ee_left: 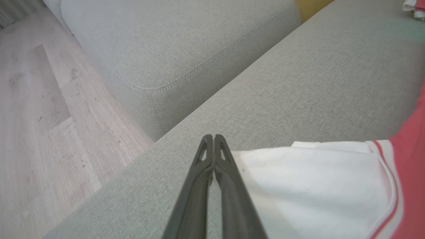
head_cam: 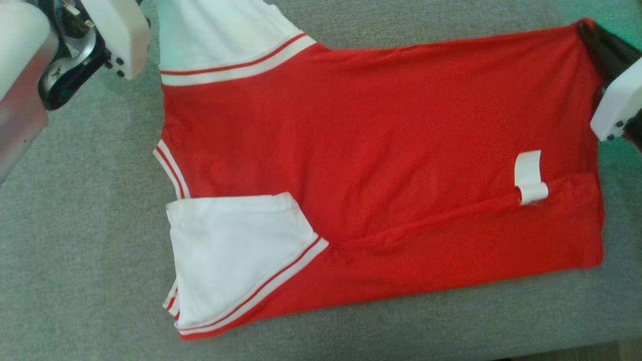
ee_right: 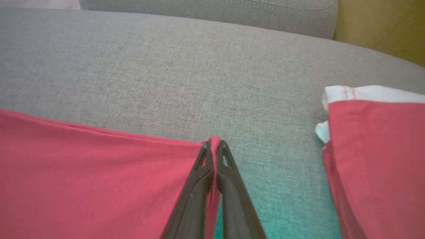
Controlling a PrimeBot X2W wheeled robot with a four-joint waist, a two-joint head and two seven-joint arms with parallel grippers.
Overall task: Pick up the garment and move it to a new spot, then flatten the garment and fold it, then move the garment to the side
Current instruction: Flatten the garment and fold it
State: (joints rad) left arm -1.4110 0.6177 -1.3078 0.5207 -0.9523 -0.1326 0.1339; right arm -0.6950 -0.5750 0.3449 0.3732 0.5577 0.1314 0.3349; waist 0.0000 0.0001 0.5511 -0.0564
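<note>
1. Your red jersey T-shirt with white sleeves and striped trim lies partly folded on the grey woven sofa cushion. In the head view its neckline points to 9 o'clock and its hem to 3 o'clock.
2. Your right tool is clamped on the hem corner at 2 o'clock, with red cloth pinched between its fingers. I judge this corner hold is meant to draw the body taut or carry that edge over.
3. Your left tool is pressed together on the edge of the white sleeve at 11 o'clock. It looks placed to fold that sleeve over next.
4. The edge of the folded-over side runs from the 7 o'clock sleeve toward the white label, so folding is under way.
5. Pulling on one corner alone may skew the shirt.
</note>
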